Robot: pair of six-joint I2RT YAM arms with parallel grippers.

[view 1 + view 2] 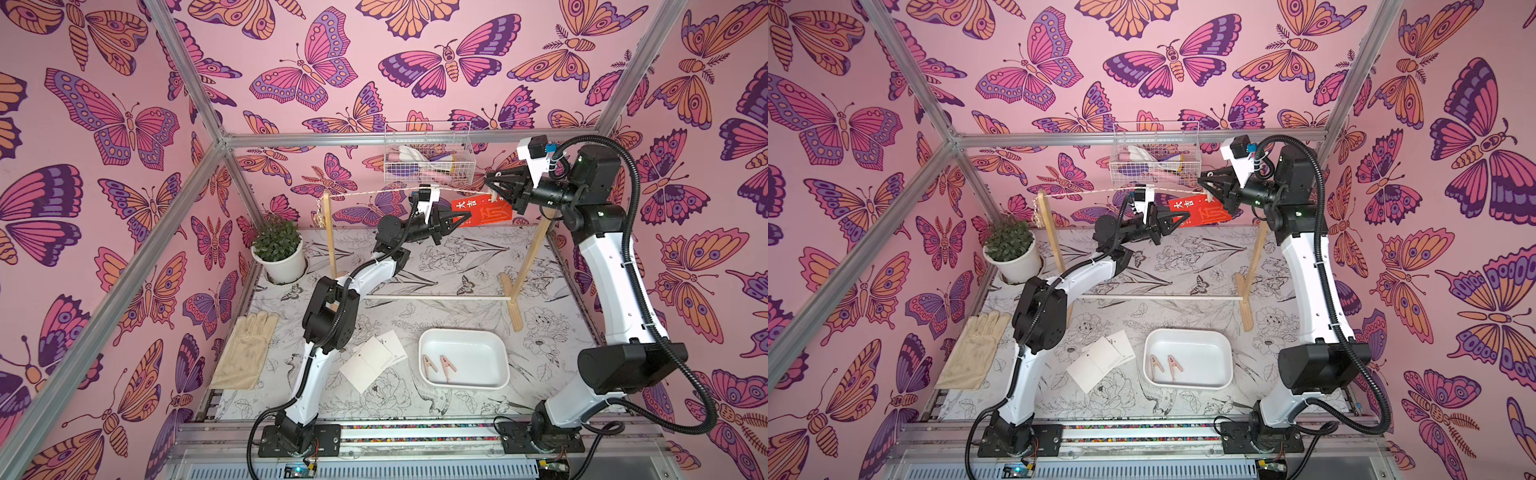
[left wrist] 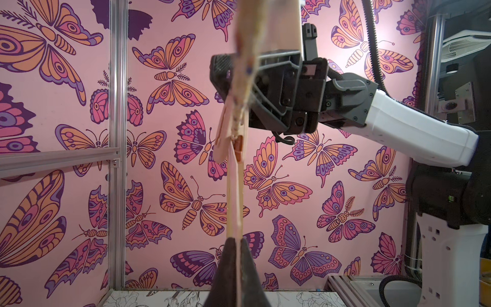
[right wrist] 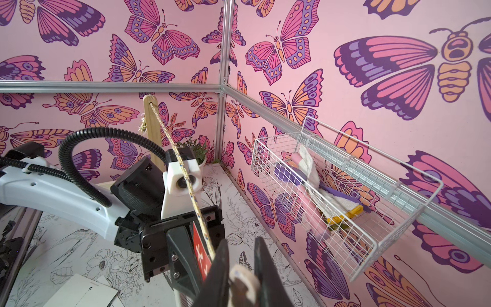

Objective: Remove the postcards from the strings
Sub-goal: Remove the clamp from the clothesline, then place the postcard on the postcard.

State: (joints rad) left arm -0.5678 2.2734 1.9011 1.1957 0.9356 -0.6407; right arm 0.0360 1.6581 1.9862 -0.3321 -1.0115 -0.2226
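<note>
While a beige fabric glove (image 1: 245,353) lies flat at the left edge of the flower-print tabletop (image 1: 457,257) and a small green plant in a white pot (image 1: 278,249) stands behind it, a thin pale twisted twine with reddish flecks (image 1: 365,193) runs between the post tops of the light wooden rack (image 1: 528,257). A straight thin white dowel rod (image 1: 436,297) joins the rack's feet.

Near the front, two white rectangular postcards with small black print (image 1: 374,359) lie overlapped on the tabletop, off the twine. Just beside them, to the right, sits a white rounded plastic tray (image 1: 457,331) with two pinkish-tan clothespins (image 1: 438,365) lying in it.

Above, the left gripper (image 1: 467,216) is closed on the lower left corner of a red-orange postcard with white Chinese characters (image 1: 482,212). Its wrist view shows the card edge-on between the fingers.

That card hangs from the twine near the rack's right post, pinned at its upper right by a third pinkish-tan clothespin (image 1: 494,196).

The right gripper (image 1: 492,187) reaches in from the right at twine height. In its wrist view the jaws stand narrow, with the pin's pale top (image 3: 243,279) filling the gap between the black fingers (image 3: 218,265), so it grips the pin.

On the back wall, above the twine, hangs a white wire basket (image 1: 390,174) holding pink, white and purple items.
</note>
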